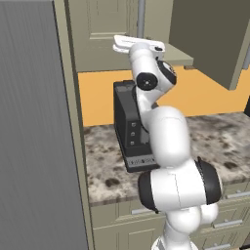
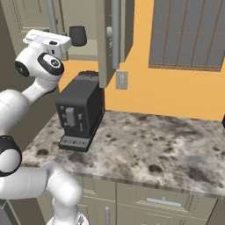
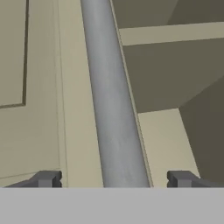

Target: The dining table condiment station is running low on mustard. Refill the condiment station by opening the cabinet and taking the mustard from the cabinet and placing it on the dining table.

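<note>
The cabinet [image 1: 105,34] hangs on the wall above the counter. Its left door [image 3: 30,87] is closed and its right door [image 1: 210,39] stands swung open. My gripper [image 3: 114,179] is open, one fingertip on each side of the left door's silver bar handle [image 3: 113,109] and not touching it. From the right base view the gripper [image 2: 77,37] is up at the cabinet's lower edge. Bare shelf [image 3: 170,33] and inner wall show to the right of the handle. The mustard and the dining table are out of view.
A black coffee machine [image 1: 129,127] stands on the stone worktop [image 2: 149,145] directly under my arm. The open door's edge with its handle [image 2: 115,33] hangs close to my hand's right. A tall grey panel [image 1: 34,146] fills the left. Drawers [image 2: 162,202] run below.
</note>
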You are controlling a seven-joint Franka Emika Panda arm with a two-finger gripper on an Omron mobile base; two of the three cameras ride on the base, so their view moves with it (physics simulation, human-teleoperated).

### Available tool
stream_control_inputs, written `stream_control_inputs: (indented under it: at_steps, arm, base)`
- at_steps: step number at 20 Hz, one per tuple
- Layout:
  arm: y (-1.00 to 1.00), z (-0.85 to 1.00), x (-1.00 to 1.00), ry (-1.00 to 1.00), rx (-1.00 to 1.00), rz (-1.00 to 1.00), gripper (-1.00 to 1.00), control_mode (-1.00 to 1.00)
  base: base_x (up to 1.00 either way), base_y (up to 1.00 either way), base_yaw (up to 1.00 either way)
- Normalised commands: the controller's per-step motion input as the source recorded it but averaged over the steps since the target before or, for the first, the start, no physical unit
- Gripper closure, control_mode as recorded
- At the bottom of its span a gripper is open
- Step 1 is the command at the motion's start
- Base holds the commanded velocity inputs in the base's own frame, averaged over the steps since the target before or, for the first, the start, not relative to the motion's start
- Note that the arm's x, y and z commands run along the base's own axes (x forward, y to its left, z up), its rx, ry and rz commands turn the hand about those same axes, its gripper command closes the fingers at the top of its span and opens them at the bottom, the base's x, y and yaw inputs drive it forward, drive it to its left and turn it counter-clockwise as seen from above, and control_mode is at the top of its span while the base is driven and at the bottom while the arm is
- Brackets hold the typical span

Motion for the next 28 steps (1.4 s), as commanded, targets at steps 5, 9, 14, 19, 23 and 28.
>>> stream_control_inputs:
  at_steps: [5, 9, 14, 19, 23, 28]
  arm:
    - [0.02, 0.00, 0.33, 0.05, 0.00, 0.09, 1.00, -1.00]
    - [0.13, 0.00, 0.24, 0.07, -0.02, 0.11, 1.00, -1.00]
    - [0.19, 0.00, 0.03, 0.09, -0.04, 0.11, 1.00, -1.00]
    - [0.44, 0.12, -0.27, 0.05, -0.09, 0.01, 1.00, -1.00]
    - [0.52, 0.07, -0.38, 0.02, -0.10, 0.00, 1.00, -1.00]
    - [0.63, 0.05, -0.43, 0.01, -0.09, 0.00, 1.00, -1.00]
  base:
    - [0.00, 0.00, 0.00]
    - [0.00, 0.00, 0.00]
    - [0.00, 0.00, 0.00]
    - [0.00, 0.00, 0.00]
    - [0.00, 0.00, 0.00]
    - [0.00, 0.00, 0.00]
